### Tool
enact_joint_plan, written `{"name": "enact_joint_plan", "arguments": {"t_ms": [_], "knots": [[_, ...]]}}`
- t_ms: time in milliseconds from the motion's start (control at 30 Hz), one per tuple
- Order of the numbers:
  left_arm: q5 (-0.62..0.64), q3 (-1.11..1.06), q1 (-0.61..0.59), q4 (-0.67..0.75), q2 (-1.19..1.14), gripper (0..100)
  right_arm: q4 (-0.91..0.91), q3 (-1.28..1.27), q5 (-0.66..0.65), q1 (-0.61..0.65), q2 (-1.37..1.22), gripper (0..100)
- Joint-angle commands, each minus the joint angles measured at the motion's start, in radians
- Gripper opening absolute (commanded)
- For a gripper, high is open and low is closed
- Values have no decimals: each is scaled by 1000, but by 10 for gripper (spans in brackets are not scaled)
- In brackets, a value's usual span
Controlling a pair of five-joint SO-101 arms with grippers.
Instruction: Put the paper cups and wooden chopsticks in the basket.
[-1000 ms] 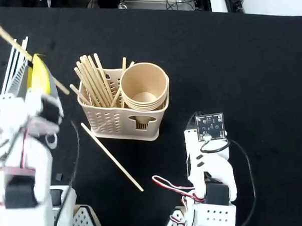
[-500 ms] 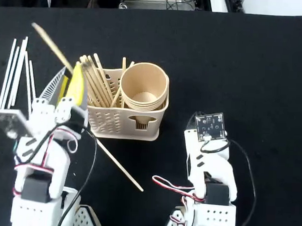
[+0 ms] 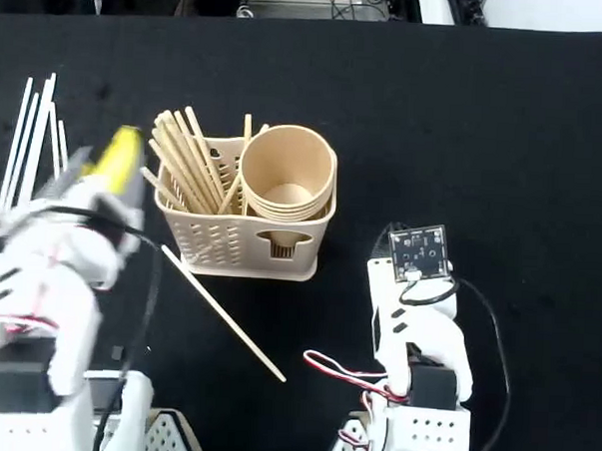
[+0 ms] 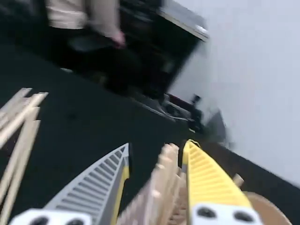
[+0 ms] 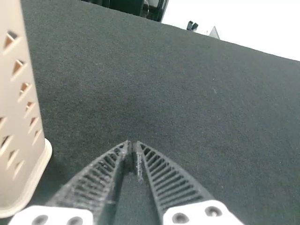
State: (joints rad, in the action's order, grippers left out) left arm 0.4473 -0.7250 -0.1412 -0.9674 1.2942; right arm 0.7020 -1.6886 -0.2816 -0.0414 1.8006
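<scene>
While the left pincer (image 4: 157,146) hangs beside the basket (image 3: 242,245) with jaws spread wide and nothing clamped, you see the right pincer (image 5: 131,146) closed and empty over the worktop (image 3: 484,144). The paper cups (image 3: 288,170) sit stacked in 1 basket compartment, a bundle of wooden chopsticks (image 3: 189,166) in the other. 1 loose chopstick (image 3: 222,312) lies on the worktop near the basket's front wall.
</scene>
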Motion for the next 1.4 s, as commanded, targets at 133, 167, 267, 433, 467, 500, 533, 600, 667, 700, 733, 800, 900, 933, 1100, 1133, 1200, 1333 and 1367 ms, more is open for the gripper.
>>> {"name": "enact_joint_plan", "arguments": {"t_ms": [133, 167, 267, 433, 467, 500, 533, 600, 667, 700, 733, 800, 900, 933, 1100, 1133, 1200, 1333, 1367], "knots": [[-25, 208, -367, -109, -520, 221, 2, 4, -8, 9, 68, 15], [-63, 219, -392, -92, -600, 220, 2, 4, -8, 9, 68, 15], [-186, 302, -450, -55, -847, 220, 2, 4, -8, 9, 68, 15], [-399, 572, -516, -66, -1240, 220, 2, 4, -8, 11, 68, 15], [-443, 633, -521, -86, -1312, 220, 2, 4, -8, 11, 68, 15], [-485, 702, -524, -107, -1384, 220, 2, 4, -8, 11, 68, 15], [-520, 768, -526, -138, -1453, 220, 2, 4, -8, 11, 68, 15], [-568, 911, -529, -198, -1587, 220, 2, 4, -8, 11, 68, 15], [-595, 1053, -527, -249, -1712, 220, 2, 4, -8, 11, 68, 15], [-606, 1127, -527, -269, -1772, 220, 2, 4, -8, 11, 68, 15], [-618, 1208, -529, -288, -1829, 220, 2, 4, -8, 11, 68, 15], [-647, 1377, -539, -318, -1939, 220, 2, 4, -8, 11, 67, 15], [-732, 1655, -561, -373, -2087, 220, 2, 4, -8, 11, 67, 15], [-755, 1738, -558, -396, -2137, 220, 2, 4, -8, 11, 67, 15], [-812, 2072, -541, -517, -2391, 220, 2, 4, -8, 11, 67, 15], [-804, 2120, -538, -532, -2437, 221, 2, 4, -8, 11, 67, 15], [-792, 2178, -538, -539, -2522, 223, 2, 4, -8, 11, 67, 15], [-778, 2224, -538, -539, -2639, 223, 2, 4, -8, 11, 67, 15], [-778, 2223, -538, -542, -2654, 220, 2, 4, -8, 11, 67, 15]]}}
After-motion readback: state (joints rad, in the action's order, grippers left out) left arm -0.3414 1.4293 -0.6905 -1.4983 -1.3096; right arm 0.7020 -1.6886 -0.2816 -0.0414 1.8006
